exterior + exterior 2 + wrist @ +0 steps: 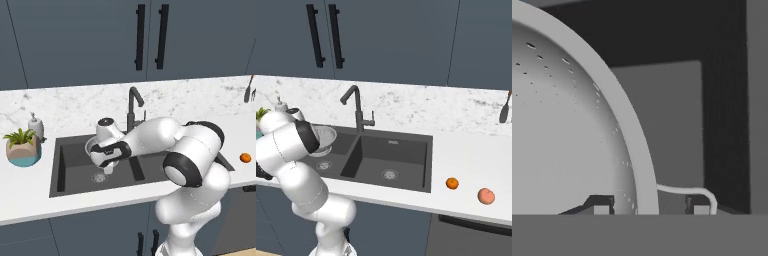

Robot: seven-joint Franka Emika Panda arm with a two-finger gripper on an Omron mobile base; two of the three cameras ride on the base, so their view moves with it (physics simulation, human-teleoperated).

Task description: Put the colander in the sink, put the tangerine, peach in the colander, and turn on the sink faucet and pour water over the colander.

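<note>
Pincer point(649, 206) clamped partway shut across the colander point(567, 125) rim, one tip inside the bowl, one outside, just beside the thin wire handle point(687, 190). Judged light, stiff and slick: bare metal, so likely to swivel in a rim pinch; better held beside the handle as now, and kept level. Hangs tilted over the left basin of the sink point(60, 165); cannot tell whether touching the floor.

Open room straight down to the drain point(99, 177). Divider wall at 3 o'clock of the bowl, front edge at 6, both to be cleared when lowering. Faucet point(132, 107) at 1 o'clock behind, close enough to clip the rim. Further along the tabletop point(466, 150) at 3 o'clock, well apart from the sink: tangerine point(452, 183), then peach point(486, 196), each small, round, apt to roll; peach probably soft.
</note>
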